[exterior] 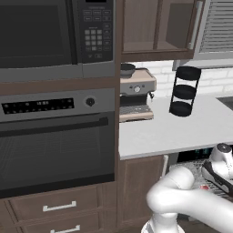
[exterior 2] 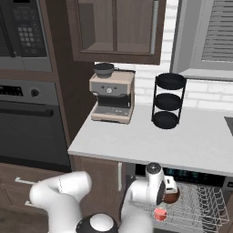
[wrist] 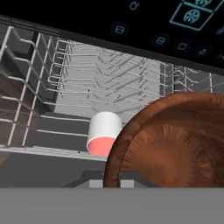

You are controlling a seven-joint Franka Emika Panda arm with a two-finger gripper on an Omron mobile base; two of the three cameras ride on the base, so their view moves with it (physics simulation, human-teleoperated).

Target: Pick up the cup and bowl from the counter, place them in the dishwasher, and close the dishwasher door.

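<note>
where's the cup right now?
The cup lies on its side in the dishwasher rack, left of the brown bowl in the hand view; in the right base view it sits just below the bowl.

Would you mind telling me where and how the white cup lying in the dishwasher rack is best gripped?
Grip the cup across its round side wall, coming from above. It lies on its side in the wire rack, red inside facing the hand camera, so its curved wall is exposed on top; the brown bowl crowds one side.

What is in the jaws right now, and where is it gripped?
The brown bowl, gripped at its rim, over the dishwasher rack. The cup already lies there.
</note>
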